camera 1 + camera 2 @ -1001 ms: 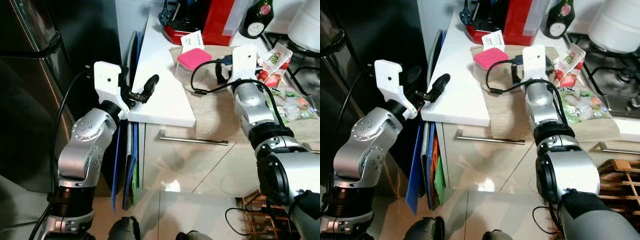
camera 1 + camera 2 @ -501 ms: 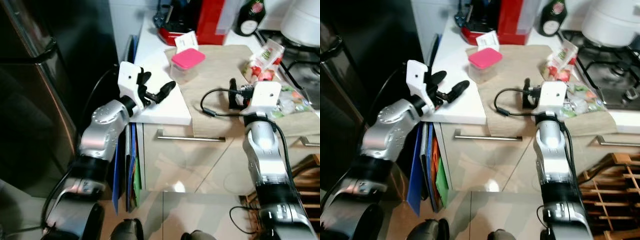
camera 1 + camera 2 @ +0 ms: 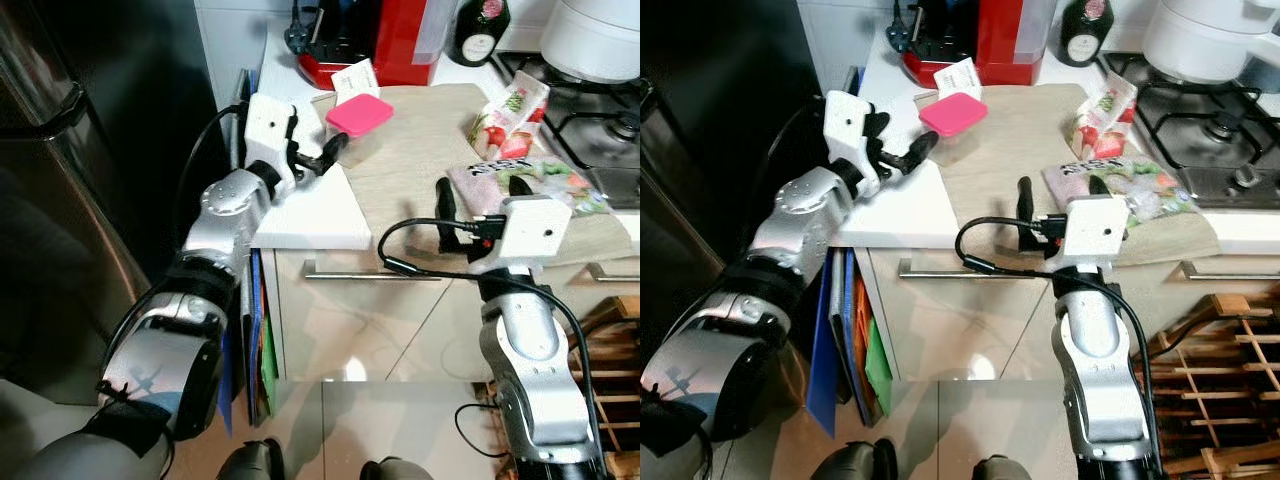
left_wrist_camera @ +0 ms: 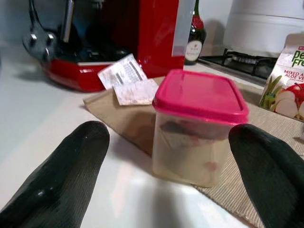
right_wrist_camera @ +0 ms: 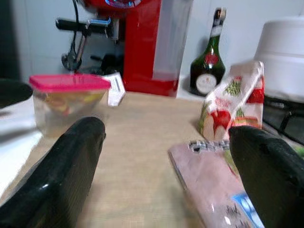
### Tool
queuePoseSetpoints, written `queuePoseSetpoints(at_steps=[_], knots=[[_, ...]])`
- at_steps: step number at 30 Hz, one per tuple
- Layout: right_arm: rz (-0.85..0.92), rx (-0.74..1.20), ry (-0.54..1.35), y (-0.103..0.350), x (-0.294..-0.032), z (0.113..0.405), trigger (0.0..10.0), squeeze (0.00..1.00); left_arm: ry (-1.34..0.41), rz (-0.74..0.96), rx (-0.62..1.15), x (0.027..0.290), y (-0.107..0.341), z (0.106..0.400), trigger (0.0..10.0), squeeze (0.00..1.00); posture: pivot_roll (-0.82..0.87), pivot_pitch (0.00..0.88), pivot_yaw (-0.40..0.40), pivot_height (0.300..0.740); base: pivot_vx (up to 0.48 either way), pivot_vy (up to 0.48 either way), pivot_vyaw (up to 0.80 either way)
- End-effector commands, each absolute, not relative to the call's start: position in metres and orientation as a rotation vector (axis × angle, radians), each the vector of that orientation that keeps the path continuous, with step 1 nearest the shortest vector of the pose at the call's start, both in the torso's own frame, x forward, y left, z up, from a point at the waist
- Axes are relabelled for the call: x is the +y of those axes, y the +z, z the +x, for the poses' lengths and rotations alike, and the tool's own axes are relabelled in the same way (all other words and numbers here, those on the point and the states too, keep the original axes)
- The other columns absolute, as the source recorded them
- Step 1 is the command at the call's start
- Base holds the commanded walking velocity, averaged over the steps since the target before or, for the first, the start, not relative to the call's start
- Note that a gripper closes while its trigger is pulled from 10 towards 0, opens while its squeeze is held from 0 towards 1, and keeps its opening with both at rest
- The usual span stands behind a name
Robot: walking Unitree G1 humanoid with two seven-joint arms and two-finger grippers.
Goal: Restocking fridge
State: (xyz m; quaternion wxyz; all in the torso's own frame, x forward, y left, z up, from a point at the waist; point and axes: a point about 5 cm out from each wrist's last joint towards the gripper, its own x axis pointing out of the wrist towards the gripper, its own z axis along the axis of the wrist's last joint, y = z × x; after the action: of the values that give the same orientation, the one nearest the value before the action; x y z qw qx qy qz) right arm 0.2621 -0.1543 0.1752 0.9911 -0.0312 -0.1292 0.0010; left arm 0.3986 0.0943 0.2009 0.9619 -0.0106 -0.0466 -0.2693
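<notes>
A clear container with a pink lid [image 3: 358, 125] stands on the far left corner of a beige mat [image 3: 420, 170] on the counter. My left gripper [image 3: 315, 150] is open just short of it, with one finger on each side in the left wrist view, where the container [image 4: 197, 128] is upright and untouched. My right gripper [image 3: 480, 195] is open over the mat's front edge. A pink packet [image 5: 209, 180] and a fruit pouch [image 5: 232, 107] lie ahead of it. The dark fridge [image 3: 70, 200] stands at the left with its door shut.
A bag of vegetables [image 3: 530, 180] lies on the mat's right side. A red coffee machine [image 3: 390, 40], a bottle [image 3: 478, 25] and a white pot [image 3: 590, 40] line the back, with a gas hob [image 3: 600, 130] at the right. Blue boards [image 3: 255, 330] stand between fridge and cabinet. A wooden rack [image 3: 615, 340] is low right.
The camera has shifted. My left gripper has reached forward across the white counter up to the pink-lidded container. My right arm has drawn back from the groceries to the counter's front edge.
</notes>
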Motion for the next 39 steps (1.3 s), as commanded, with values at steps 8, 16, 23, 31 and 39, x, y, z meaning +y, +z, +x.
queuePoseSetpoints(at_steps=[8, 16, 23, 31, 39], knots=[[-0.054, -0.245, 0.015, 0.184, -0.150, 0.255, 10.0, 0.00, -0.592, -0.041, -0.116, 0.082, 0.201, 0.399, 10.0, 0.00, -0.20, 0.116, 0.014, 0.740, 0.000, 0.000, 0.00], [-0.048, -0.226, 0.016, 0.184, -0.149, 0.251, 10.0, 0.00, -0.607, 0.031, -0.105, 0.075, 0.196, 0.399, 10.0, 0.00, -0.21, 0.125, 0.024, 0.740, 0.000, 0.000, 0.00], [-0.047, -0.215, 0.011, 0.183, -0.148, 0.249, 10.0, 0.00, -0.622, 0.064, -0.099, 0.067, 0.193, 0.397, 10.0, 0.00, -0.22, 0.128, 0.034, 0.740, 0.000, 0.000, 0.00], [-0.047, -0.210, 0.006, 0.182, -0.147, 0.248, 10.0, 0.00, -0.586, 0.069, -0.100, 0.066, 0.197, 0.400, 10.0, 0.00, -0.22, 0.131, 0.039, 0.740, 0.000, 0.000, 0.00], [-0.052, -0.204, 0.001, 0.182, -0.148, 0.246, 10.0, 0.00, -0.530, 0.060, -0.089, 0.069, 0.199, 0.403, 10.0, 0.00, -0.23, 0.135, 0.045, 0.740, 0.000, 0.000, 0.00]])
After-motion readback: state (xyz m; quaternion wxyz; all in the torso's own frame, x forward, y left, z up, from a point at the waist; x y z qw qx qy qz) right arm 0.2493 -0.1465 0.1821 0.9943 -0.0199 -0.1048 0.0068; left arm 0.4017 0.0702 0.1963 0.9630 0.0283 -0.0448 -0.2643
